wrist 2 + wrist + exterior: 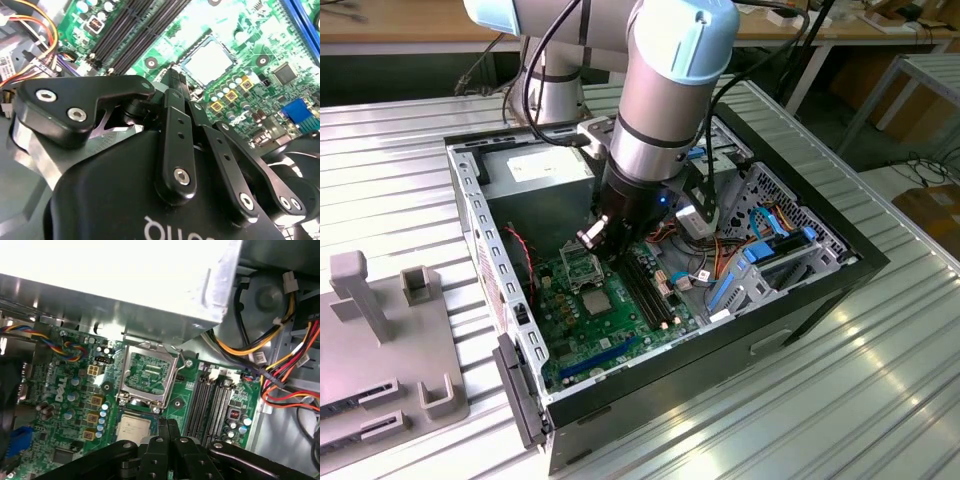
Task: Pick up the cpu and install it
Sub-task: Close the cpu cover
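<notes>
Closest in, my gripper (167, 427) has its two black fingers pressed together with nothing between them, tips low over the board; around it the open computer case (478, 235) lies on its side on a ribbed metal table (840, 400); the green motherboard (578, 335) covers much of its floor; on that, the square socket frame (150, 372) shows green inside it; just beside the frame, and close under my fingertips, the cpu (133, 429) lies flat, pale face up, not in my grip; by my reading pickup and placing are both done, as it rests in its socket, and closing the frame over it is left.
</notes>
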Controlling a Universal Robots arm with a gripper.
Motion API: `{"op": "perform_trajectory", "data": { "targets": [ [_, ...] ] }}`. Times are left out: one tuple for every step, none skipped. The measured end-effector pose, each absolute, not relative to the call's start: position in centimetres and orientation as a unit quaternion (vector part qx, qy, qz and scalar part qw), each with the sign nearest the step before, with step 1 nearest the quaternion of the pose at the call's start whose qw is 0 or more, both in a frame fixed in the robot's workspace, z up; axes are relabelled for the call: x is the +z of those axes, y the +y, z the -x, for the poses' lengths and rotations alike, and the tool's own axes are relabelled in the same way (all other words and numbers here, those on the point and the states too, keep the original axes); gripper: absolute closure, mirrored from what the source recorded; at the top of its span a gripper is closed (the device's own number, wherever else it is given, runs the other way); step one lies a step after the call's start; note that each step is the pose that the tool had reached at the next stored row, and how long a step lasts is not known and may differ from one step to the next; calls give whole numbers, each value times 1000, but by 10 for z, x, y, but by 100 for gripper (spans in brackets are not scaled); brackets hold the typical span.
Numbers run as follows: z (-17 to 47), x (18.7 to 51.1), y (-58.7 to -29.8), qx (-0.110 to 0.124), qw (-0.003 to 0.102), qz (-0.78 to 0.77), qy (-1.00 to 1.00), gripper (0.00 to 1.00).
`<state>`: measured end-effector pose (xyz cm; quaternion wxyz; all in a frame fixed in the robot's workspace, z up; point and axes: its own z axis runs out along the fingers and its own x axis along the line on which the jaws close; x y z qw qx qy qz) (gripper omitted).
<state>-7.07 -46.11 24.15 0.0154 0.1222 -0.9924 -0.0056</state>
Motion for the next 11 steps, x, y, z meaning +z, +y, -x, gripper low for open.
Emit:
{"op": "perform_trajectory", "data": {
  "targets": [
    [68,241,-460,-6,15,-124,-992,89],
    [68,241,-459,-6,15,-126,-992,89],
    [67,241,-459,-7,15,-128,-992,89],
    [67,241,-458,-7,15,-130,-991,89],
    [67,241,-458,-7,15,-134,-991,89],
    [67,241,-457,-7,15,-145,-989,89],
    [67,241,-458,-7,15,-153,-988,89],
    [67,241,-457,-7,16,-165,-986,89],
    [67,241,-457,-6,16,-174,-985,89],
    [67,241,-457,-6,16,-183,-983,89],
    [67,241,-457,-6,16,-192,-981,89]
  ]
}}
